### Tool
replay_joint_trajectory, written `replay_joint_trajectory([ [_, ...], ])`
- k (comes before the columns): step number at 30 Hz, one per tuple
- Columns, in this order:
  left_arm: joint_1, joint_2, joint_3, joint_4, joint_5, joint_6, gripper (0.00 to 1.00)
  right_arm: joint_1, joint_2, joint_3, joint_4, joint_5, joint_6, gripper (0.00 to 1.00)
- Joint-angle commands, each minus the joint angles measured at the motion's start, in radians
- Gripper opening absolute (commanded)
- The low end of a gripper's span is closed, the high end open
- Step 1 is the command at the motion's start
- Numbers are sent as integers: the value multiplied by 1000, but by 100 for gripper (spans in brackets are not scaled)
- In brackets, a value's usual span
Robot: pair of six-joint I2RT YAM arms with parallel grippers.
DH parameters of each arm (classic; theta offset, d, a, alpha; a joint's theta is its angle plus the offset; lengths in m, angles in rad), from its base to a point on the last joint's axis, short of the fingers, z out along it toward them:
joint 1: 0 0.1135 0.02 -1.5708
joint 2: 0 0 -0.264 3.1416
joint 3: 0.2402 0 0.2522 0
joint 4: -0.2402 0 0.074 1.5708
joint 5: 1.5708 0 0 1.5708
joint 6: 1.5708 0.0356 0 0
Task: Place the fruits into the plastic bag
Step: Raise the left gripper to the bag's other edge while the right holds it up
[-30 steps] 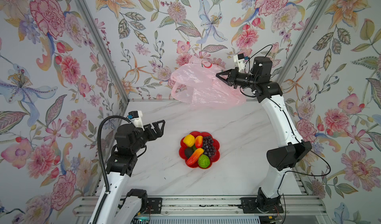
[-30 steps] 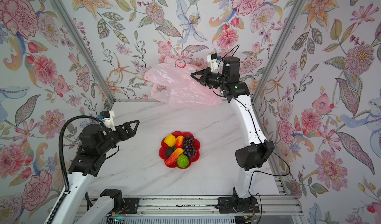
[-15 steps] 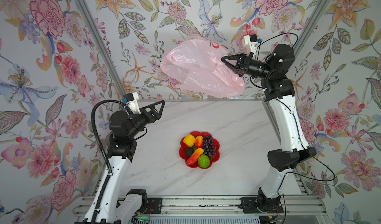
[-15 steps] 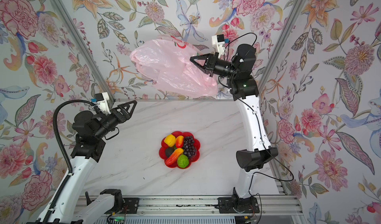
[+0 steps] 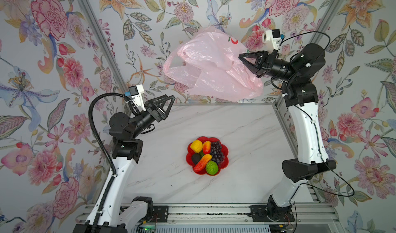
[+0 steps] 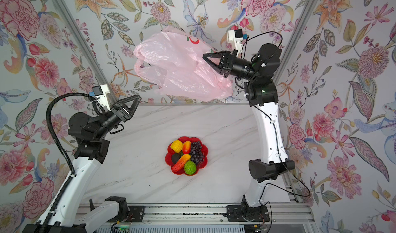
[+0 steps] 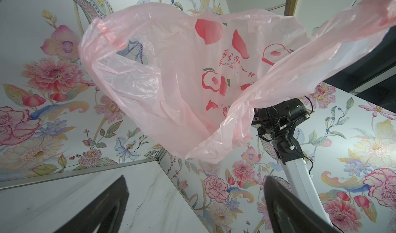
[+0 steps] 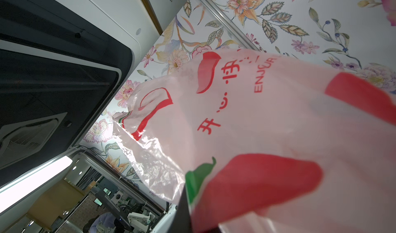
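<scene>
The pale pink plastic bag point(image 5: 210, 69) point(image 6: 175, 71) hangs in the air above the table's back edge, with my right gripper point(image 5: 241, 57) point(image 6: 205, 57) shut on its upper right part. Its mouth with the handle loops faces left, and red peach prints show on it in the left wrist view point(image 7: 171, 81) and the right wrist view point(image 8: 278, 135). My left gripper point(image 5: 170, 106) point(image 6: 136, 107) point(image 7: 196, 178) stands open and empty, below and left of the bag and pointing at it. The fruits point(image 5: 206, 155) point(image 6: 186, 155) lie piled on a red flower-shaped plate point(image 5: 225, 150) at mid-table.
The white marble table point(image 5: 246, 135) is walled on three sides by floral panels. A metal rail point(image 5: 203, 212) runs along its front edge. My right arm's elbow point(image 5: 304, 169) juts out at the table's right edge.
My right arm has lifted the bag higher and further back, and the bag has billowed open. The left arm has risen and swung toward the bag, still open.
</scene>
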Motion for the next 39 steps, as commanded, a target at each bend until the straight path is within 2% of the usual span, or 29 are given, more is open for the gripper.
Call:
replay_joint_trajectory([
  [1, -14, 34, 63, 37, 32, -2, 100, 12, -61, -36, 16, -46, -21, 0],
  [10, -12, 144, 169, 76, 20, -29, 100, 22, -167, -171, 1, -93, -54, 0],
  [15, 8, 180, 205, 27, -8, -19, 99, 18, -216, -234, 10, -107, -56, 0],
  [18, 13, 192, 203, 60, -5, -42, 94, 17, -235, -265, 17, -119, -56, 0],
  [21, 16, 203, 200, 106, 4, -66, 79, 17, -257, -331, 48, -128, -47, 0],
  [24, 16, 219, 199, 143, 6, -86, 52, 16, -271, -386, 83, -137, -40, 0],
  [27, 16, 243, 201, 172, 5, -104, 20, 6, -279, -423, 112, -143, -28, 0],
  [28, 17, 253, 206, 172, 5, -104, 13, 4, -284, -439, 123, -144, -23, 0],
  [30, 18, 268, 213, 166, 6, -103, 9, -4, -292, -471, 146, -146, -13, 0],
  [31, 18, 271, 213, 163, 7, -101, 10, -10, -298, -488, 167, -142, -2, 0],
  [32, 18, 272, 211, 155, 9, -93, 17, -15, -302, -504, 188, -136, 10, 0],
  [34, 21, 259, 217, 49, -2, -20, 60, -29, -305, -524, 238, -132, 45, 0],
  [35, 24, 249, 230, -42, -17, 47, 72, -35, -304, -524, 249, -133, 55, 0],
  [37, 30, 220, 289, -330, -99, 262, 86, -43, -297, -508, 254, -142, 66, 0],
  [39, 29, 196, 319, -505, -194, 394, 95, -51, -290, -491, 255, -152, 73, 0],
])
